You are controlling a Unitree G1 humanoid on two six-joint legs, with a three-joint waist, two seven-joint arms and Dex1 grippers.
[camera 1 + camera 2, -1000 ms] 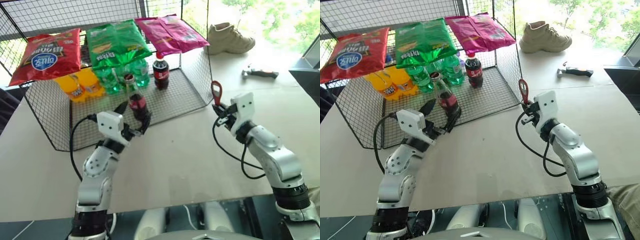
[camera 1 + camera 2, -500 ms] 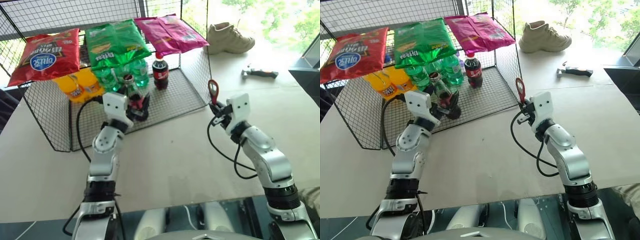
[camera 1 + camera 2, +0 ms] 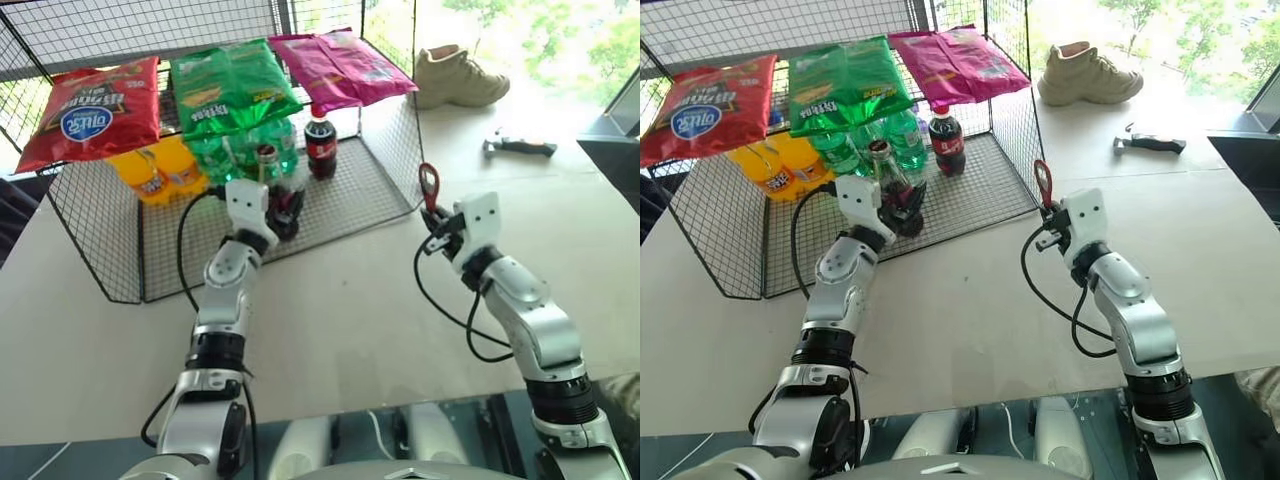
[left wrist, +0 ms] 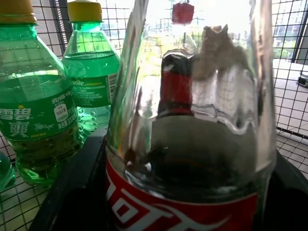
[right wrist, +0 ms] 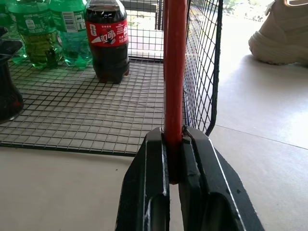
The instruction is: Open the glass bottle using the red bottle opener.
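The glass bottle stands on the mesh floor of the wire cage, with dark liquid, a red label and a metal cap. My left gripper reaches into the cage and is closing around the bottle's lower body. In the left wrist view the bottle sits between both black fingers. My right gripper hovers over the table just outside the cage's right corner. It is shut on the handle of the red bottle opener, which stands upright with its ring head up. The opener rises from the clamped fingers.
Behind the glass bottle stand a plastic cola bottle, green bottles and orange bottles. Chip bags hang above them. A beige shoe and a small tool lie on the table at the back right.
My left arm has stretched forward into the cage, and its fingers have come around the glass bottle and begun to narrow. The right gripper with the opener has stayed in place.
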